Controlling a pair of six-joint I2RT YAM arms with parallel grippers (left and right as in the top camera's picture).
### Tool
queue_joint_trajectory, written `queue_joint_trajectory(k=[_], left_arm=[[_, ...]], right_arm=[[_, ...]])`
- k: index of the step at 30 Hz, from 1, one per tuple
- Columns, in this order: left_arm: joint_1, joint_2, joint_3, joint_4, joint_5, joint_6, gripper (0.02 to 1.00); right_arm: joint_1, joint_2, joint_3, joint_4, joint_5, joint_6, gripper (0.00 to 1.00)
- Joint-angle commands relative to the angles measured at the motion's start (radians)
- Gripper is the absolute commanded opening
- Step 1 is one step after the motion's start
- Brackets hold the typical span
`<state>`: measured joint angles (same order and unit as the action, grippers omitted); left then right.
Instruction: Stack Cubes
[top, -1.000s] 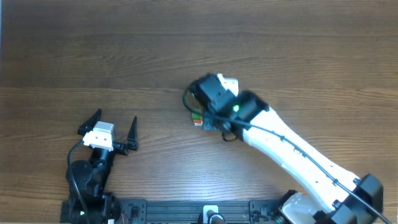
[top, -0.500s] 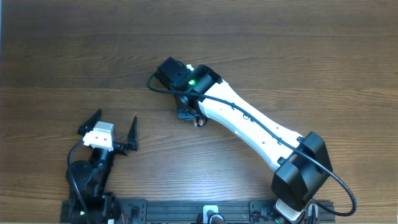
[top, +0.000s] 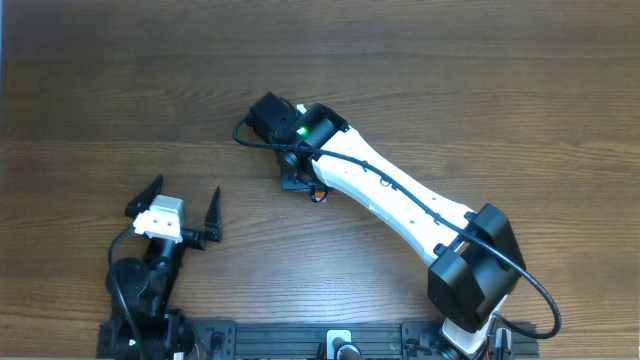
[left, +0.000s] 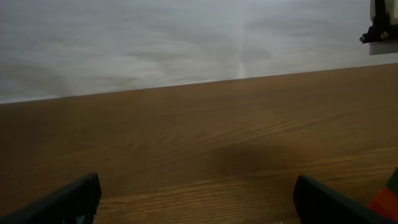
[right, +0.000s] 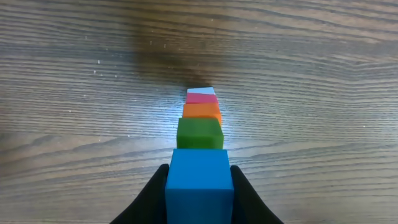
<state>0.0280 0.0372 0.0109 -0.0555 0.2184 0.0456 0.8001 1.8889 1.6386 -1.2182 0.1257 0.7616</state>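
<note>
My right gripper is shut on a blue cube, one finger on each side. Directly below it stands a stack: a green cube, an orange cube, a red cube and a pale cube at the bottom. Whether the blue cube touches the green one I cannot tell. In the top view the right gripper hangs over the middle of the table, with a bit of the stack showing beside it. My left gripper stands open and empty at the near left.
The wooden table is bare around the stack. The right arm stretches diagonally from the near right to the centre. In the left wrist view a coloured edge of the stack shows off to one side.
Since one second ago the right arm has stretched out and swung its gripper left, to over the stack. In the last half second it has barely moved. The left arm has stayed still.
</note>
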Motion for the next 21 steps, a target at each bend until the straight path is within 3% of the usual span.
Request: queue_joint_trajectory(k=[1, 21], left_arm=[[-0.005, -0.005, -0.005, 0.0, 0.009, 0.015, 1.0], [-0.005, -0.005, -0.005, 0.0, 0.009, 0.015, 1.0]], right_arm=[[0.003, 0.011, 0.023, 0.011, -0.004, 0.019, 0.009], [-0.015, 0.012, -0.027, 0.04, 0.003, 0.027, 0.012]])
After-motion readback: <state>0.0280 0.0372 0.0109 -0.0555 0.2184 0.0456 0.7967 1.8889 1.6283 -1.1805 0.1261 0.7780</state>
